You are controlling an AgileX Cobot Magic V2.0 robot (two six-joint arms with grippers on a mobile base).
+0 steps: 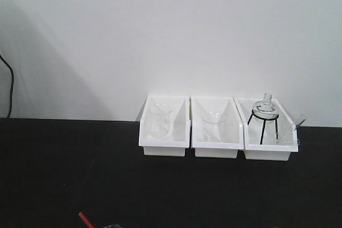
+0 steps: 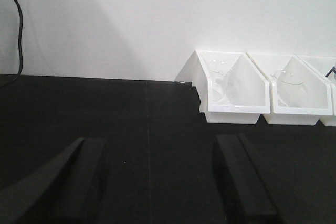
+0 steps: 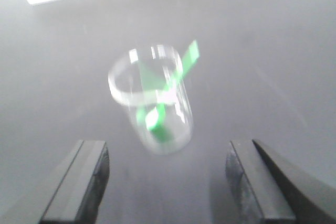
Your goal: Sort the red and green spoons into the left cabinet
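The green spoon [image 3: 167, 92] stands slanted inside a clear glass beaker [image 3: 152, 100] on a grey-looking surface; the right wrist view is blurred. My right gripper [image 3: 167, 163] is open just short of the beaker, with one finger on each side and nothing between them. A thin red strip [image 1: 84, 219], seemingly the red spoon's handle, pokes in at the bottom edge of the front view. My left gripper [image 2: 157, 148] hangs open over the bare black table [image 2: 79, 108], holding nothing. The left cabinet is seemingly the left white bin.
Three white bins [image 1: 165, 148] stand in a row against the white wall. Two of them hold glass beakers [image 1: 158, 122]; the right one holds a flask on a black tripod [image 1: 264, 118]. A black cable [image 2: 19, 30] hangs at the far left.
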